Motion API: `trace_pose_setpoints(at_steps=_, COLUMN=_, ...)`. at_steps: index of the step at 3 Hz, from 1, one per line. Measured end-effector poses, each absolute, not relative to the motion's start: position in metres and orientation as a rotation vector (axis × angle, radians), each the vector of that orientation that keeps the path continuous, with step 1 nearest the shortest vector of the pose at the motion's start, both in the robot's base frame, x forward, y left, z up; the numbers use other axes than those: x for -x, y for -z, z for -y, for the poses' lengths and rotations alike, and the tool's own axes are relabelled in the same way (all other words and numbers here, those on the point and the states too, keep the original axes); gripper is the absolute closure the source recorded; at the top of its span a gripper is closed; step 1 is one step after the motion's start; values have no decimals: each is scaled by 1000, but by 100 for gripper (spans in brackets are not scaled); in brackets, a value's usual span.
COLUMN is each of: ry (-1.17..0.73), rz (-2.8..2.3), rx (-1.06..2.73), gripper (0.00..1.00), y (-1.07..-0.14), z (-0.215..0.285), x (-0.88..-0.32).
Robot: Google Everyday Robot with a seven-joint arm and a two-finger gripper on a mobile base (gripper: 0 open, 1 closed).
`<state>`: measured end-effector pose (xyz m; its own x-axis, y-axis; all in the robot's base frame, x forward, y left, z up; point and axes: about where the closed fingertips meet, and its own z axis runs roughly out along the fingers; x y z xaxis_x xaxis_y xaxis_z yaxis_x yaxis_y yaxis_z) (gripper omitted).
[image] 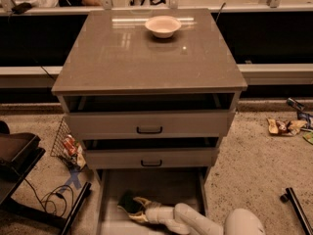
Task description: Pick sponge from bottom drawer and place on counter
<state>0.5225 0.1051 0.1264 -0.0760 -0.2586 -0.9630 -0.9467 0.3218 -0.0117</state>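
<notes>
The sponge (127, 202), dark green with a pale edge, lies on the floor of the pulled-out bottom drawer (166, 185), left of its middle. My gripper (134, 209) is down inside the drawer, reaching in from the lower right on the white arm (195, 222). Its tip is right at the sponge's right side and partly covers it. The counter (146, 58) is the glossy grey-brown top of the cabinet, above the drawers.
A white bowl (163, 26) stands at the back of the counter. The two upper drawers (149, 124) with black handles are slightly open above the gripper. A wire basket (66, 146) and cables lie on the floor at left, litter at right.
</notes>
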Motion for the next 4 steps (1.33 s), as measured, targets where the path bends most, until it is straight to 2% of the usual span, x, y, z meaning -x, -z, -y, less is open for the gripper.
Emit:
trace_pose_setpoints(at_steps=1, ry=-848, rz=-1565, rx=1131, gripper=100, y=-127, z=-106, x=-522)
trace_pose_setpoints(at_steps=2, ry=-854, rz=-1570, rx=1127, gripper=100, y=-151, z=-92, x=-519)
trace_pose_setpoints(at_steps=3, ry=-870, rz=-1599, rx=1113, gripper=100, y=-195, z=-62, x=-514)
trace_pose_setpoints(at_steps=4, ry=-892, rz=-1678, rx=1051, gripper=100, y=-263, z=-4, x=-504)
